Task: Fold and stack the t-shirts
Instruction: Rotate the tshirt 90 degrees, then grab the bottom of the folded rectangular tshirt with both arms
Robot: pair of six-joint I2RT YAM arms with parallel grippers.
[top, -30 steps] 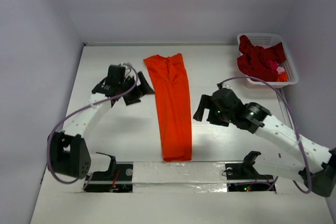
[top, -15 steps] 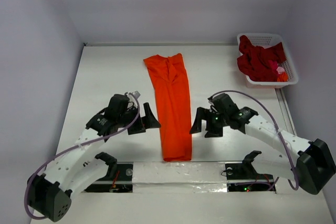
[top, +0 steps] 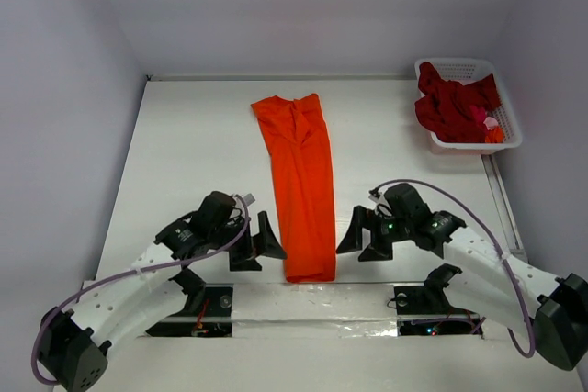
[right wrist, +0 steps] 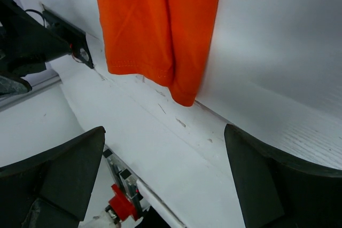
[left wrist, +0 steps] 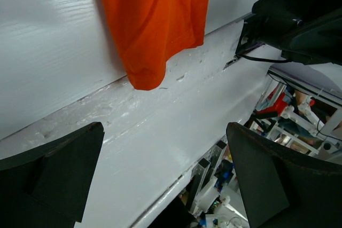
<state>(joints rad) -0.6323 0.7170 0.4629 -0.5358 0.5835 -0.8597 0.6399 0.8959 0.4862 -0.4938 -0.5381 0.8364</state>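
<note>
A bright orange-red t-shirt (top: 303, 185) lies flat as a long narrow strip down the middle of the table, its near end (top: 309, 271) by the front edge. My left gripper (top: 258, 247) stands open just left of that near end, apart from the cloth. Open as well, my right gripper (top: 363, 238) is just right of it. The left wrist view has the shirt's corner (left wrist: 152, 30) above the open left gripper (left wrist: 164, 150). In the right wrist view the hem (right wrist: 155, 30) lies above the open right gripper (right wrist: 164, 150). Dark crimson t-shirts (top: 452, 103) sit heaped in the basket.
A white lattice basket (top: 511, 128) stands at the back right corner. A glossy taped strip (top: 312, 301) runs along the table's front edge between the arm bases. Grey walls close in the left, back and right sides.
Both grippers have moved down along the shirt's sides, from about its middle to its near end. The orange shirt has stayed in place.
</note>
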